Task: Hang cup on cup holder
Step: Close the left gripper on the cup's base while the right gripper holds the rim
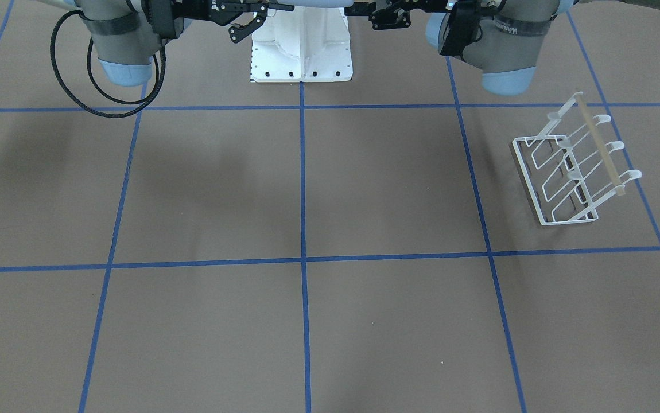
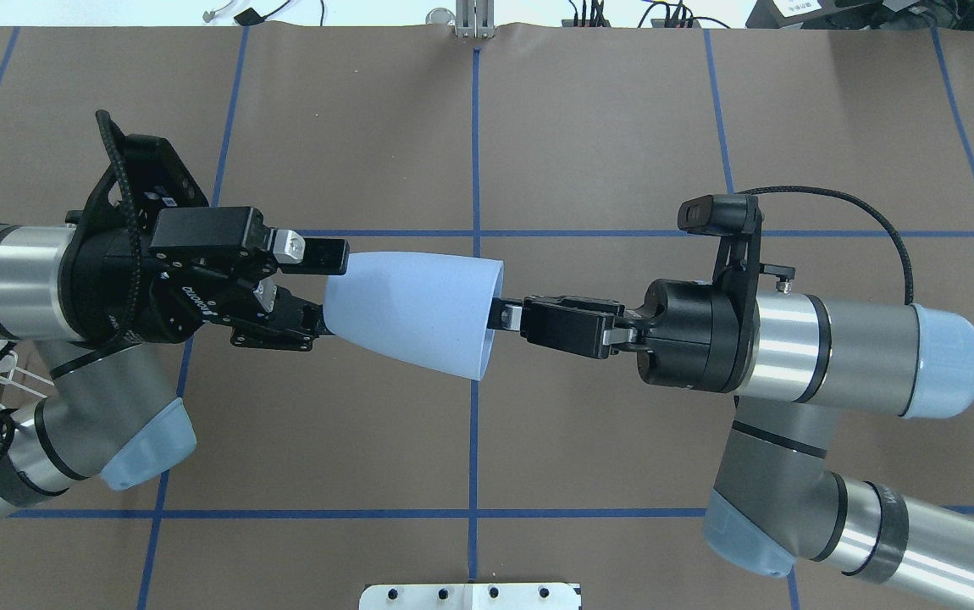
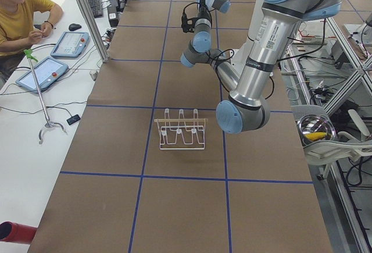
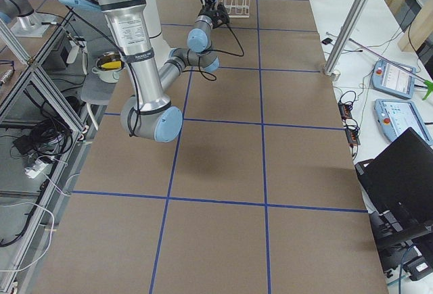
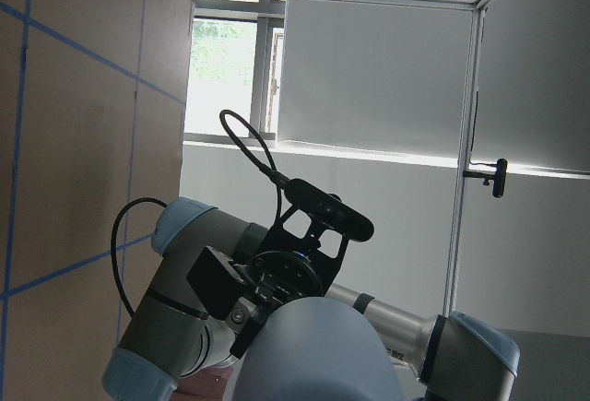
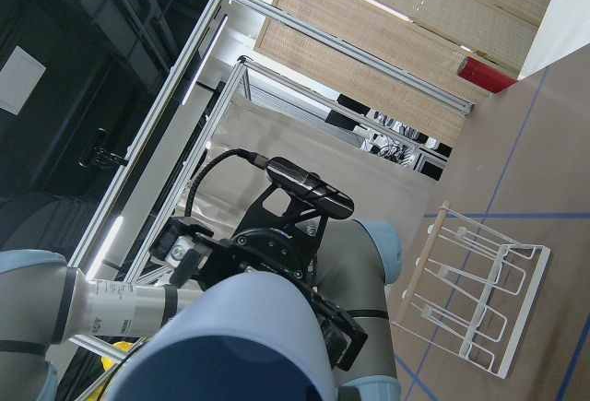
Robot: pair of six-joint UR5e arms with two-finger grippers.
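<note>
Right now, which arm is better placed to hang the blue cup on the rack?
Left, probably: the cup holder sits on its side of the table, and its jaws flank the cup's base.

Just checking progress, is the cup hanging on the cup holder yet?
No, the cup is in the air between the left gripper and the right gripper, while the cup holder prongs carry nothing.

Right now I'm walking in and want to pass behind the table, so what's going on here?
A mid-air hand-over. The right gripper has its fingers pinched on the rim of the cup, held sideways above the table. The left gripper straddles the cup's narrow end; it has not clamped yet. The rack stands empty on the robot's left.
</note>
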